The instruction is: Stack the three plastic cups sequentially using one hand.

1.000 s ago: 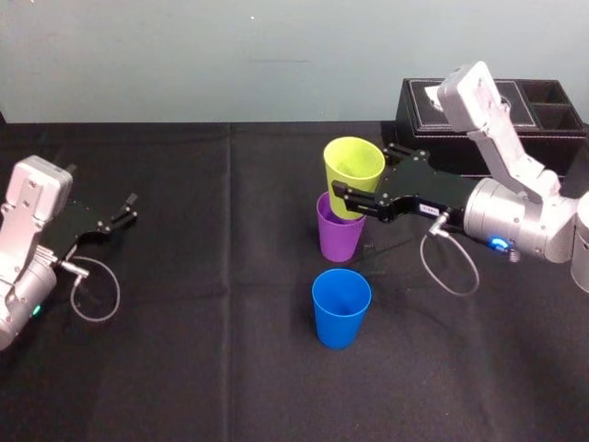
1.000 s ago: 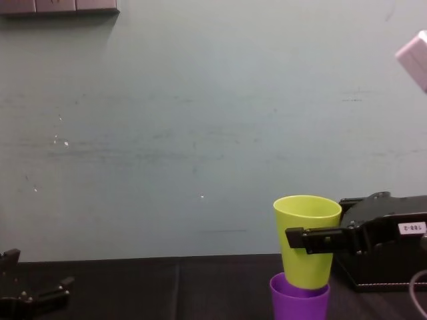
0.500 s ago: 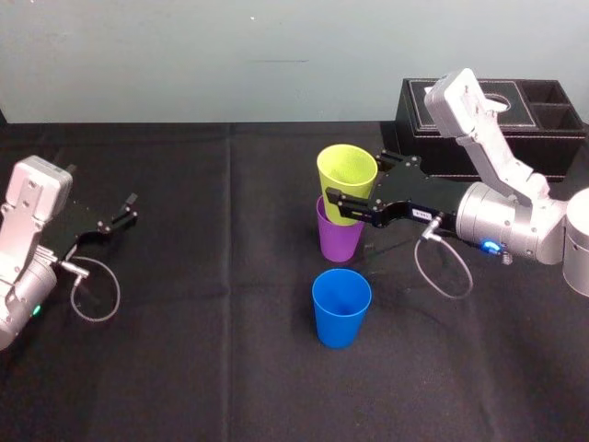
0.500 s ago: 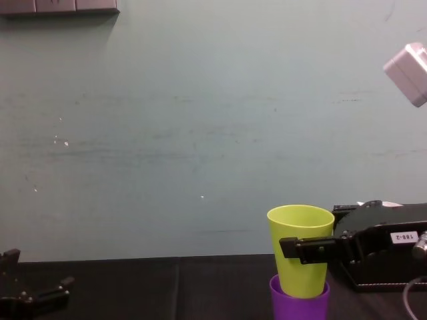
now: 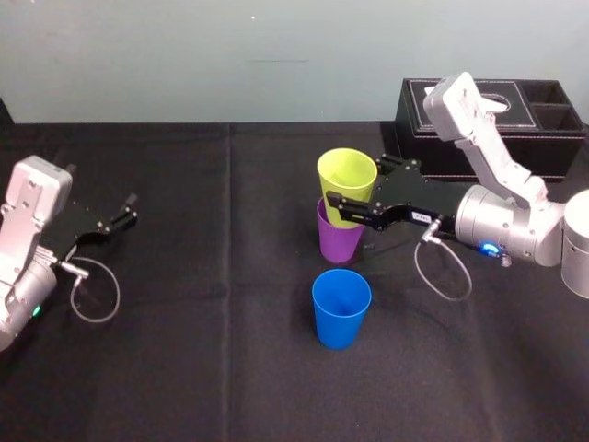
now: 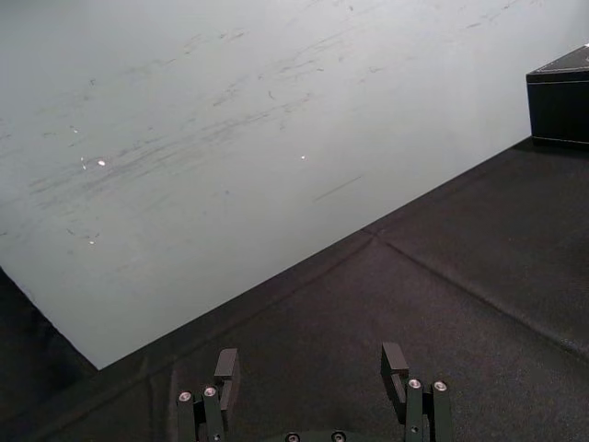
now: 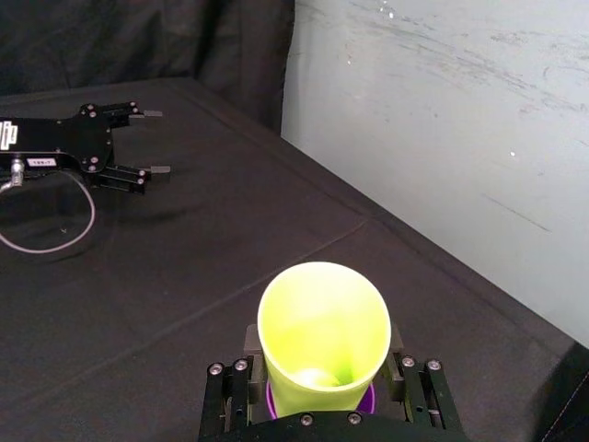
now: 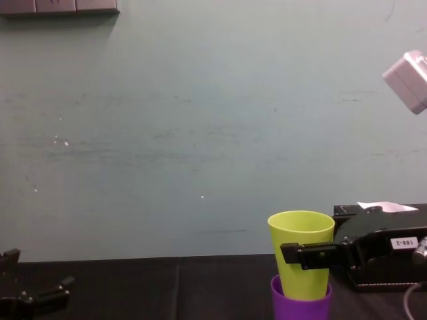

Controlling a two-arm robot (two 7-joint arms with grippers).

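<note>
Right end effector (image 5: 354,191) pinches the lime cup (image 5: 345,177) by its side wall, mouth up, so that its base enters the purple cup (image 5: 339,241) on the table (image 5: 184,350); it sits partly nested. The blue cup (image 5: 340,308) stands apart, nearer the robot, probably next. Left end effector (image 5: 124,210) rests spread, idle. Cups: three, one per colour.

Right gripper (image 5: 354,189) reaches forward, green cup (image 5: 347,173) clamped between its fingers; left gripper (image 5: 129,209) sits parked, fingers spread.
</note>
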